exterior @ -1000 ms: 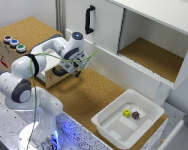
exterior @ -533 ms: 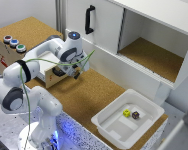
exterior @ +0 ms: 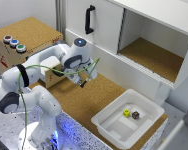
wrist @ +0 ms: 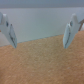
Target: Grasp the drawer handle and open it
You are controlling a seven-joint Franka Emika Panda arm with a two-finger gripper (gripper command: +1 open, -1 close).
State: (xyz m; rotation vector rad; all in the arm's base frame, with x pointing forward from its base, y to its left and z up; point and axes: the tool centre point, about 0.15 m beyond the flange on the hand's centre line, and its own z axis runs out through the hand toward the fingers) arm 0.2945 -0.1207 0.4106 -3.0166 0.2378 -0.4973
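Note:
The cork-topped wooden box (exterior: pixel 31 30) with three coloured buttons (exterior: pixel 14 43) stands at the exterior view's left. Its pale beige drawer (exterior: pixel 50 75) sticks out of the box's front, partly covered by my arm. The black drawer handle is hidden behind my arm in the exterior view and does not show in the wrist view. My gripper (exterior: pixel 84 82) hangs over the cork floor (exterior: pixel 89 102), a little to the exterior view's right of the drawer. In the wrist view the gripper (wrist: pixel 40 34) is open and empty, fingers wide apart, with only cork and a pale wall between them.
A big white cabinet (exterior: pixel 106 30) with a tall black handle (exterior: pixel 89 20) and an open compartment (exterior: pixel 151 55) stands behind. A white plastic tray (exterior: pixel 106 125) at the front right holds a yellow cube (exterior: pixel 126 113) and a dark object (exterior: pixel 136 115).
My gripper has drifted a little away from the box and drawer, toward the exterior view's right and lower. The drawer and box have not visibly moved.

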